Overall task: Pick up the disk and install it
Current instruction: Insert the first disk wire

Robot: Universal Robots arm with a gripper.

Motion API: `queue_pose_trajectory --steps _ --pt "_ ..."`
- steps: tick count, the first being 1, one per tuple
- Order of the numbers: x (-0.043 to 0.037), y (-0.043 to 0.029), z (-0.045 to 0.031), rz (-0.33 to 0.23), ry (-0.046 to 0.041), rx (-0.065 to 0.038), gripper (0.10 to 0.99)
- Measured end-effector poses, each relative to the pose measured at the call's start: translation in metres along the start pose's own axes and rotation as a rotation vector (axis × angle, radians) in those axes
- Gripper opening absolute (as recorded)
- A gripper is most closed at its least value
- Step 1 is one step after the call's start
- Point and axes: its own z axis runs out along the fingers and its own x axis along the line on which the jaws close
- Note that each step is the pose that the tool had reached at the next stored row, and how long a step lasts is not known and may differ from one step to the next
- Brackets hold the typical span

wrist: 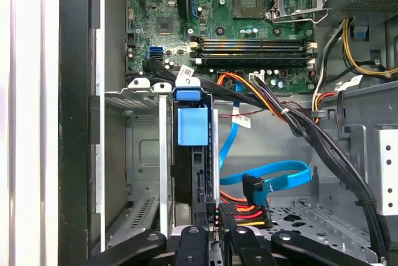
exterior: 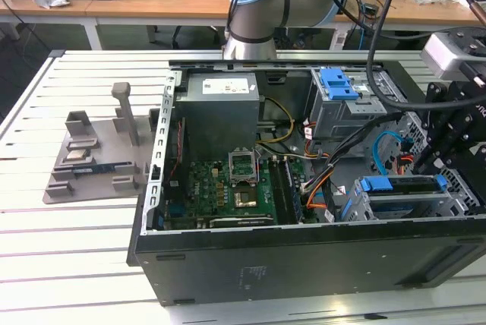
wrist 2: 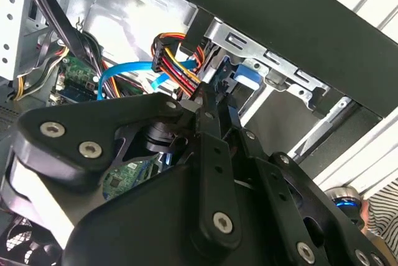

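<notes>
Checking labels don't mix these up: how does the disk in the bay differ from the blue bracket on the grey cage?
The disk stands on edge, low in the case; the blue bracket lies flat atop the grey cage. The disk runs longer than the bracket. Both show blue plastic.

Disk (wrist: 198, 173) rails: glossy blue plastic. Cage (wrist: 140, 154): bare matt metal. Tool (wrist 2: 208, 101): matt black.

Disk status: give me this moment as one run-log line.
disk: seated on edge in lower drive cage, blue rail showing | gripper: at disk's end beside cable plugs | PC case: open
</notes>
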Motion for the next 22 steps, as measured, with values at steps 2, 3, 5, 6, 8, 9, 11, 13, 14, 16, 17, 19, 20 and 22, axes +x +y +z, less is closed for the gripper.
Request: queue_pose_trajectory --steps 2,3,5,6,8,9,11,13,14,16,17,19,20,22 --pt "0.0 0.0 0.0 0.0 0.0 0.0 0.184" --pt "0.0001 0.0 0.0 0.0 0.0 0.0 0.165" --pt "0.0001 0.0 0.0 0.0 0.0 0.0 0.165" --pt "0.0005 0.0 0.0 0.0 0.0001 0.0 0.165" --pt "0.0032 0.0001 -0.0001 0.0 0.0004 0.0 0.165" --pt "0.0057 0.0003 0.0001 0.0 0.0004 0.0 0.165" --pt "0.0065 0.0002 0.0012 0.0 0.0003 0.0 0.165" --pt "0.0066 0.0003 0.0025 0.0 0.0001 0.0 0.165" --pt "0.0066 0.0004 0.0027 0.0 0.0002 0.0 0.165" --pt "0.0065 0.0007 0.0032 0.0 -0.0001 0.0 0.165" --pt "0.0064 0.0009 0.0034 0.0 -0.0002 0.0 0.165" --pt "0.0063 0.0012 0.0038 0.0 0.0 0.0 0.165" --pt "0.0062 0.0014 0.0042 0.0 -0.0002 0.0 0.165" --pt "0.006 0.0017 0.0044 0.0 0.0 0.0 0.165"
